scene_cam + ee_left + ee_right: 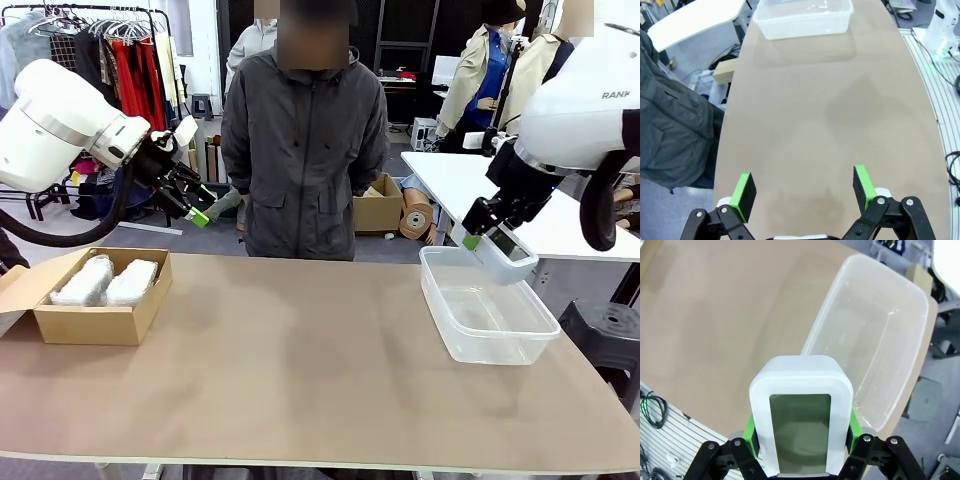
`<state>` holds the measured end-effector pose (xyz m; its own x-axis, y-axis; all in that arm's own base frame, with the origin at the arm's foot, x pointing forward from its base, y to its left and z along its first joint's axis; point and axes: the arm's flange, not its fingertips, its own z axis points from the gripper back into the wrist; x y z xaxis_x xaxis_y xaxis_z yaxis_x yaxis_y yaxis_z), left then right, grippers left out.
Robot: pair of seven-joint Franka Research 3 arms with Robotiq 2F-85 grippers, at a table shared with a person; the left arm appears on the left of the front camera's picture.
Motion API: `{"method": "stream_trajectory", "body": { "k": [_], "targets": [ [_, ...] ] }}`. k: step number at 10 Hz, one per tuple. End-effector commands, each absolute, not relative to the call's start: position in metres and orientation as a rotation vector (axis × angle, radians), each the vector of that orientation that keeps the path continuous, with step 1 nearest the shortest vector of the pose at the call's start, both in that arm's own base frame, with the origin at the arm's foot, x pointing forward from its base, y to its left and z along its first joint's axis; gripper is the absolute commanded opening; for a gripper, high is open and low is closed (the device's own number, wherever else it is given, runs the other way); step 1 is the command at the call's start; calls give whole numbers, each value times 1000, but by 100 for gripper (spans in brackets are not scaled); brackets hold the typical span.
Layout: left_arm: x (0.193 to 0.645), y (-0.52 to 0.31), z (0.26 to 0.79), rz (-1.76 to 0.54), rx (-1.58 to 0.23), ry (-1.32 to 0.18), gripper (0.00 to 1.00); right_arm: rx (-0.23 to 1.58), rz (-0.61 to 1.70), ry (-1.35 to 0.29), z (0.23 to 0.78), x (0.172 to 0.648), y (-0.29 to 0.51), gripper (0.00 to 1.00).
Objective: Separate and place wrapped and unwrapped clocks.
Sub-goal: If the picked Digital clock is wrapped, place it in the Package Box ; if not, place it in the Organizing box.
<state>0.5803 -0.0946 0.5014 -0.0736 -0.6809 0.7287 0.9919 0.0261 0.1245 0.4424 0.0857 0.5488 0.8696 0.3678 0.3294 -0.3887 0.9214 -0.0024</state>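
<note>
Bare clock (800, 415) pinched between the green pads of the right end effector (801, 432), screen facing the wrist cam, held in the air over the near/far rim area of the clear tub (487, 318) at the table's (300, 370) right side. In front view clock (507, 250) hangs just above the tub's back corner, tilted.

Two wrapped clocks (105, 281) lie side by side in the cardboard box (95, 320) at table left, well apart from the tub.

Left end effector (193, 205) spread wide, holding nothing, up off the table behind the box.

Risks, my read: clock sits near the tub's edge, not its middle, so a release here could clip the rim and bounce out onto the table or off the far side. Smooth casing + tilt could also let it slip early.

Person (305, 150) stands at far edge, mid-table, not in the right arm's way. Nothing between clock and tub
</note>
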Motion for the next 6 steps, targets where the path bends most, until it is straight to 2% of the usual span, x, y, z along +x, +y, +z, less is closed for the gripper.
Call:
{"method": "stream_trajectory", "body": {
  "k": [1,5,6],
  "targets": [
    [579,-94,502,-1506,-540,-749,100,64,403,-326,546,443,86,0],
    [579,-94,502,-1506,-540,-749,100,63,401,-322,545,444,88,0],
    [579,-94,502,-1506,-540,-749,100,89,316,-295,541,474,88,0]
  ]
}}
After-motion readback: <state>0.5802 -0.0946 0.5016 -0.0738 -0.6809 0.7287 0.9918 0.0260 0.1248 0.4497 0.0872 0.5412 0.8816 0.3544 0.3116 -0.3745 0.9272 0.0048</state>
